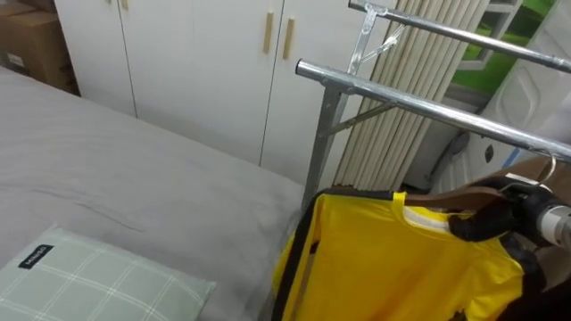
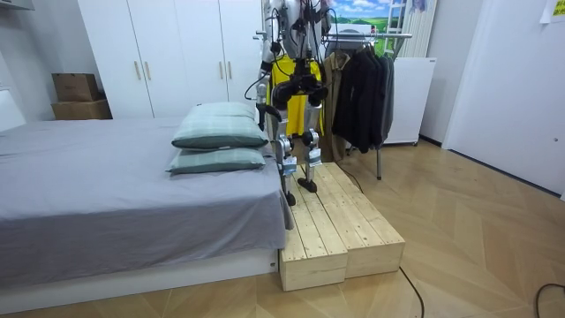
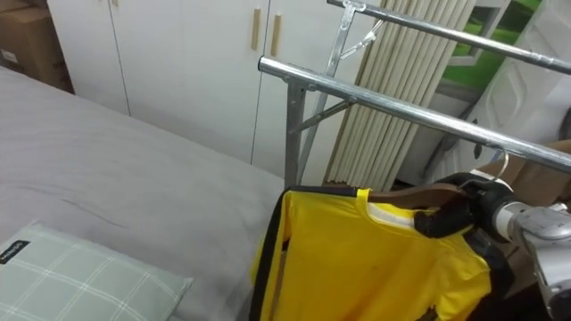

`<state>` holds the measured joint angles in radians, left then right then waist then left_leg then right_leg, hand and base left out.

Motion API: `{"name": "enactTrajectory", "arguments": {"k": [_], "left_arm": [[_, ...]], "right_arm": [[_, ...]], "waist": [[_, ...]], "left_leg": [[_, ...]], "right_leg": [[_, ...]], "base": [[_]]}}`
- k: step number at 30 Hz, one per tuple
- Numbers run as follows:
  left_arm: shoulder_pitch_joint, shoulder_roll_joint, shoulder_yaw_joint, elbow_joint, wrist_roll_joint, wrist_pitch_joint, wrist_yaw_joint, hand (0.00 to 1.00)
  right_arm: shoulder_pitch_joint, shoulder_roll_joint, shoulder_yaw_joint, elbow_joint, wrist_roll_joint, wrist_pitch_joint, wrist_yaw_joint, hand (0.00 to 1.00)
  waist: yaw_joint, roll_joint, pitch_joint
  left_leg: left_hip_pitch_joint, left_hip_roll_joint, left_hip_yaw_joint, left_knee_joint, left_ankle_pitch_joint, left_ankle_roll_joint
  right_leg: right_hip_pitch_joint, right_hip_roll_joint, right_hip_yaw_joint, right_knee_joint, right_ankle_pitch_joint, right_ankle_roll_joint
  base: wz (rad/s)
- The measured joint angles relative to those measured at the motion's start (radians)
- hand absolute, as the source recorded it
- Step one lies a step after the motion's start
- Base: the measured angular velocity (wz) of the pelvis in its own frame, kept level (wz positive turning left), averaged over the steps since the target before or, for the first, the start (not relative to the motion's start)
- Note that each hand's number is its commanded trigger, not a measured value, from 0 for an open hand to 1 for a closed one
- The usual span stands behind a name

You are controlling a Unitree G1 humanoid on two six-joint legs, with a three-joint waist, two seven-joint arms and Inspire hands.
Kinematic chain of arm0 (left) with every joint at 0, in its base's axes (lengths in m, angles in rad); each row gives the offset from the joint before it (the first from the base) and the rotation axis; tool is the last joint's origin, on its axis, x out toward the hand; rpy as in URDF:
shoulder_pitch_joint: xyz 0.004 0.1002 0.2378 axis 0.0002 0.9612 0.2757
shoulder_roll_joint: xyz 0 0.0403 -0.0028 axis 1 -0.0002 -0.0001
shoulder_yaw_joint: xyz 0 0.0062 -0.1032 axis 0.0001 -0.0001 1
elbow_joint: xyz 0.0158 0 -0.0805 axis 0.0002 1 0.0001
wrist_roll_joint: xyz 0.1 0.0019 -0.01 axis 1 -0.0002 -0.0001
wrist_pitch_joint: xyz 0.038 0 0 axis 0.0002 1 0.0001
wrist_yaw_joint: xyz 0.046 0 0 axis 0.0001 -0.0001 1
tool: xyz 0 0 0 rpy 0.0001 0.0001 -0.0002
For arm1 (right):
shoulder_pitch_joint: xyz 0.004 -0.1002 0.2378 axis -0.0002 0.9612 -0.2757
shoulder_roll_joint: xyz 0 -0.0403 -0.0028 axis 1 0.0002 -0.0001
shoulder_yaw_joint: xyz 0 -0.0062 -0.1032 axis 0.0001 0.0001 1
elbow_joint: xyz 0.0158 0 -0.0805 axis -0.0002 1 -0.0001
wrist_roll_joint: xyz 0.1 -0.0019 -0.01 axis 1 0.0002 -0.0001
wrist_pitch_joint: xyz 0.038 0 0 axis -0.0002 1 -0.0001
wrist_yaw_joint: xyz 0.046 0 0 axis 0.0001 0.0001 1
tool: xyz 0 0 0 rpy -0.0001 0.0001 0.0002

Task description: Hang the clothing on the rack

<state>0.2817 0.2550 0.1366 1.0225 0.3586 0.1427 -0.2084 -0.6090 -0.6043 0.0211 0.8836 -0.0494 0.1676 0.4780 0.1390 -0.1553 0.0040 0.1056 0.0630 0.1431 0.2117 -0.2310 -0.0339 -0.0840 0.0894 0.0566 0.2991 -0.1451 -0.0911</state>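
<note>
Up close, the eye views show the right hand (image 3: 451,217) with its dark fingers curled tight round a brown hanger (image 3: 401,193). The yellow shirt (image 3: 366,267) hangs on it, just beside the grey bed (image 1: 134,178). The hanger's hook (image 3: 498,165) sits just under the shiny rail (image 3: 375,96) — touching or not, I cannot tell. The shirt's bottom is cut off. The room view shows more — the robot stands on a wooden platform (image 2: 340,230) beside the bed, facing the rack (image 2: 388,37), where dark clothes (image 2: 362,88) hang. Its body hides most of the shirt there.
</note>
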Motion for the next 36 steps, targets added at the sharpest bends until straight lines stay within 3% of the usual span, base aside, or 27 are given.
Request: {"name": "enactTrajectory", "arguments": {"k": [5,6,8,10,12,14,15,17,18,19,22,26,27,28,30,31,34,36], "left_arm": [[0.004,0.002,0.006,0.000,0.005,0.000,0.002,0.00],[0.004,0.002,0.009,0.000,0.004,0.000,0.000,0.00],[0.004,0.002,0.018,-0.001,0.004,-0.001,-0.006,0.00],[0.007,0.002,0.023,-0.001,0.007,0.000,-0.023,0.00],[0.008,-0.001,0.023,0.002,0.020,0.004,-0.039,0.00],[0.022,-0.004,0.023,0.000,0.030,0.014,-0.046,0.00],[0.036,-0.004,0.024,-0.002,0.050,0.020,-0.048,0.00],[0.050,-0.003,0.029,-0.002,0.080,0.029,-0.048,0.00],[0.062,-0.003,0.030,-0.002,0.092,0.031,-0.049,0.00],[0.071,-0.003,0.038,-0.001,0.097,0.031,-0.053,0.00],[0.063,-0.002,0.048,0.012,0.106,0.029,-0.061,0.00],[0.032,-0.002,0.047,0.030,0.103,0.023,-0.061,0.00],[0.017,-0.001,0.047,0.031,0.103,0.018,-0.059,0.00],[0.008,-0.001,0.047,0.031,0.101,0.018,-0.059,0.00],[-0.008,-0.001,0.043,0.040,0.085,0.020,-0.060,0.00],[-0.011,-0.001,0.043,0.044,0.085,0.020,-0.062,0.00],[-0.025,-0.001,0.042,0.057,0.085,0.019,-0.068,0.00],[-0.031,-0.004,0.032,0.064,0.085,0.018,-0.068,0.00]], "right_arm": [[-0.001,-0.002,0.000,0.000,-0.001,0.000,-0.001,1.00],[-0.001,-0.002,0.000,0.000,-0.013,0.000,-0.001,1.00],[-0.001,-0.003,0.000,0.000,-0.048,0.000,0.000,1.00],[-0.001,-0.009,0.000,-0.007,-0.078,0.000,0.004,1.00],[-0.001,-0.021,0.000,-0.006,-0.085,0.009,0.006,1.00],[-0.008,-0.026,0.000,-0.005,-0.087,0.009,0.005,1.00],[-0.008,-0.026,0.000,0.000,-0.088,0.010,0.007,1.00],[-0.008,-0.026,0.000,0.001,-0.103,0.017,0.019,1.00],[-0.008,-0.024,0.001,0.000,-0.110,0.022,0.027,1.00],[-0.008,-0.025,0.001,0.000,-0.110,0.024,0.026,1.00],[-0.008,-0.024,0.000,-0.009,-0.111,0.039,0.026,1.00],[-0.008,-0.029,-0.001,-0.037,-0.062,0.031,0.024,1.00],[-0.008,-0.034,-0.001,-0.034,-0.041,0.018,0.023,1.00],[-0.008,-0.034,-0.001,-0.035,-0.027,0.005,0.021,1.00],[-0.008,-0.038,-0.001,-0.036,-0.019,-0.005,0.021,1.00],[-0.008,-0.043,-0.001,-0.037,-0.011,-0.008,0.020,1.00],[-0.009,-0.046,-0.001,-0.036,-0.007,-0.017,0.018,1.00],[-0.009,-0.047,-0.001,-0.036,-0.008,-0.023,0.017,1.00]], "waist": [[0.013,-0.006,0.0024],[0.024,-0.006,0.0061],[0.027,-0.004,0.0077],[0.023,-0.004,0.0073],[0.016,-0.003,0.0058],[0.016,-0.001,0.0066],[0.019,0.003,0.0040],[0.020,0.002,0.0027],[0.033,-0.002,-0.0005],[0.033,-0.004,-0.0106],[0.015,-0.023,-0.0155],[-0.011,-0.032,-0.0117],[-0.016,-0.032,-0.0059],[-0.022,-0.036,-0.0042],[-0.026,-0.037,-0.0025],[-0.027,-0.032,0.0035],[-0.024,-0.016,0.0118],[-0.018,0.003,0.0107]], "left_leg": [[0.011,-0.003,-0.007,0.040,-0.011,-0.010],[0.005,0.002,-0.001,0.067,-0.018,-0.018],[-0.020,0.014,0.004,0.133,-0.031,-0.026],[-0.104,0.021,-0.013,0.280,-0.033,-0.025],[-0.179,0.006,-0.069,0.346,-0.044,-0.013],[-0.252,-0.010,-0.072,0.323,-0.040,-0.011],[-0.290,-0.026,-0.078,0.260,-0.021,-0.010],[-0.321,-0.045,-0.089,0.136,0.061,-0.008],[-0.318,-0.054,-0.093,0.073,0.135,-0.003],[-0.303,-0.059,-0.099,0.037,0.189,0.006],[-0.279,-0.075,-0.100,0.015,0.252,0.027],[-0.246,-0.093,-0.073,0.038,0.212,0.043],[-0.236,-0.098,-0.066,0.048,0.195,0.046],[-0.234,-0.105,-0.064,0.061,0.179,0.051],[-0.240,-0.110,-0.062,0.088,0.152,0.054],[-0.246,-0.108,-0.059,0.118,0.127,0.057],[-0.252,-0.098,-0.057,0.140,0.106,0.058],[-0.260,-0.086,-0.063,0.145,0.107,0.057]], "right_leg": [[-0.001,-0.005,-0.006,0.071,-0.047,-0.011],[-0.002,-0.003,-0.005,0.084,-0.059,-0.017],[-0.002,0.001,-0.003,0.100,-0.081,-0.022],[0.005,0.000,0.000,0.118,-0.099,-0.031],[0.015,-0.005,-0.002,0.118,-0.109,-0.035],[0.036,-0.008,-0.001,0.109,-0.113,-0.038],[0.055,-0.009,-0.001,0.100,-0.116,-0.044],[0.072,-0.008,-0.001,0.101,-0.130,-0.052],[0.087,-0.005,0.013,0.101,-0.139,-0.054],[0.094,-0.005,0.020,0.100,-0.142,-0.051],[0.104,-0.014,0.033,0.098,-0.159,-0.049],[0.146,-0.045,0.023,0.069,-0.179,-0.020],[0.154,-0.063,-0.013,0.076,-0.195,0.009],[0.152,-0.082,-0.055,0.093,-0.214,0.042],[0.138,-0.104,-0.098,0.127,-0.241,0.093],[0.134,-0.111,-0.137,0.147,-0.243,0.106],[0.112,-0.121,-0.234,0.186,-0.217,0.115],[0.123,-0.112,-0.258,0.143,-0.198,0.099]], "base": [[0.04],[-0.04],[0.03],[0.25],[0.29],[0.02],[-0.06],[-0.14],[-0.34],[-0.33],[-0.17],[-0.13],[-0.09],[-0.07],[-0.09],[-0.10],[-0.16],[-0.16]]}}
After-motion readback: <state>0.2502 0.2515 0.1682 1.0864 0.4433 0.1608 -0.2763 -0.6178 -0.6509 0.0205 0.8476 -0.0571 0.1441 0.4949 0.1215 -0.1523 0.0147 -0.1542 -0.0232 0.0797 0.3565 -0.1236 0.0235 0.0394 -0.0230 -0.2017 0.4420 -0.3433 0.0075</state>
